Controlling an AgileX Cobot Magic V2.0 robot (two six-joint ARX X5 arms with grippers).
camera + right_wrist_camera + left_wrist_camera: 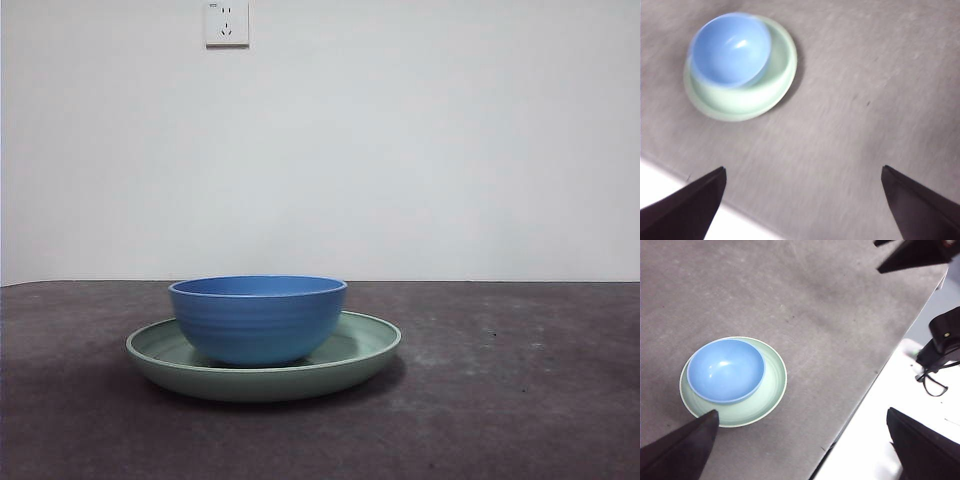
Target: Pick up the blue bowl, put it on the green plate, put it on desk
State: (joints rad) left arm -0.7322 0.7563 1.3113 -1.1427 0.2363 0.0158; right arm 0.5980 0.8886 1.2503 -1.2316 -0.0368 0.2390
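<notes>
Behind your work area stands a plain white wall (420, 140), bare except for one white socket plate (227, 22) high up, left of centre. You can see its slots, but no lettering or brand mark on it can be read.

The desk (500, 400) is a flat, matte, dark grey-brown top with pale mottled scuffs and a few dark specks. In the left wrist view its edge runs diagonally, and beyond that edge lies a white surface (875, 440) carrying a black fixture with a looped cable (940, 347); you cannot tell what that fixture is.

The green plate (370, 350) sits flat on the desk, left of centre in the front view. It is wide, shallow and glossy, with a raised rim. No mark or writing shows on it.

The blue bowl (258, 318) stands upright inside the plate, resting on the plate's floor. Seen from above it sits off centre, close to one side of the rim, leaving a broad crescent of green bare on the other side. Faint horizontal ridges ring its outside. It is empty and carries no label.

Your left gripper (802, 445) hangs above the desk's edge with its jaws spread wide, holding nothing; one jaw tip overlaps the plate's rim in the picture. Your right gripper (802, 200) likewise hangs with jaws spread wide and empty, well apart from the plate. That view is blurred. Neither arm shows in the front view.
</notes>
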